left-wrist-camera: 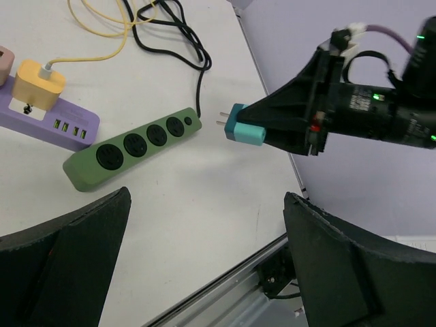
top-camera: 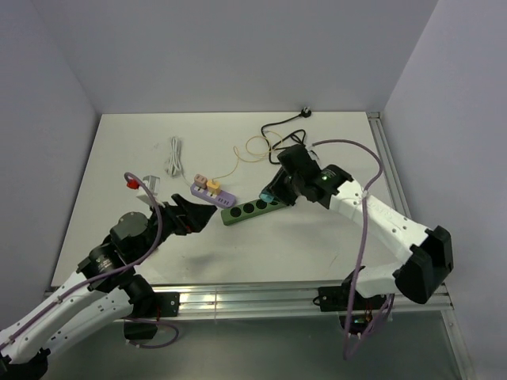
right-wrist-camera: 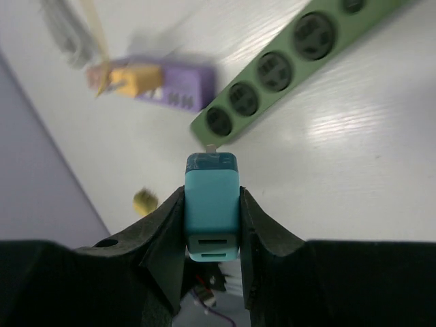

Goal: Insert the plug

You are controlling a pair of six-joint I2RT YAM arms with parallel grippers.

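The teal plug point(right-wrist-camera: 212, 204) is clamped between the fingers of the right gripper point(right-wrist-camera: 212, 194), which are closed against its two sides. In the left wrist view the plug's metal prongs are seen pointing towards the green power strip point(left-wrist-camera: 133, 146), at the end where the black cable point(left-wrist-camera: 170, 27) leaves it. The plug is held near that end, apart from the strip, and is seated in none of the four round sockets.

The left gripper point(left-wrist-camera: 204, 272) is seen with its fingers spread wide and nothing between them. In the top view it is placed just beside the opposite end of the green power strip, the end away from the black cable.

The green power strip lies flat on the white worktop point(top-camera: 238, 245), set at a slant. Just beyond its free end a purple power strip point(top-camera: 214, 194) is found, almost touching it. A yellow adapter point(left-wrist-camera: 39, 83) is plugged into the purple strip, and a thin yellow cable point(top-camera: 238, 158) is led away from it towards the back of the worktop. A pink adapter point(top-camera: 200, 181) is seated next to the yellow one. Farther from the green power strip, on the side of the purple one, a coiled white cable point(top-camera: 174, 158) is laid.
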